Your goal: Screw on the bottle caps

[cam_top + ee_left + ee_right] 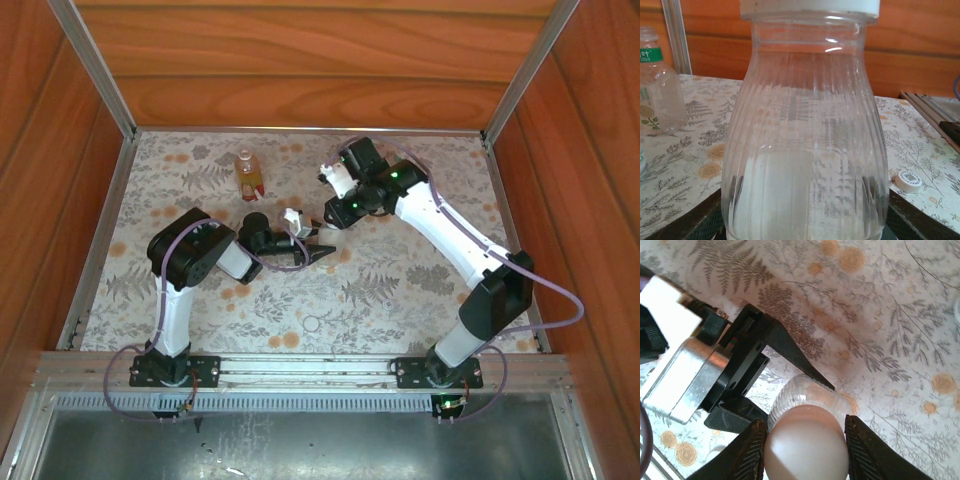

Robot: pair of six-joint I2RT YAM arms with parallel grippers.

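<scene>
A clear ribbed bottle is held upright above the table, and my left gripper is shut on its lower body, one dark finger at each side. A white bottle cap sits on the bottle's neck, with the ribbed shoulder showing below it. My right gripper comes down from above and is letting go of that cap, its fingers at both sides. In the top view the held bottle is mid-table between the left gripper and the right gripper.
An amber bottle with a red label stands at the back, left of centre. Another clear bottle with a green label and no cap stands at the back, right of centre. A loose white cap lies on the flowered cloth at the right. Wooden walls enclose the table.
</scene>
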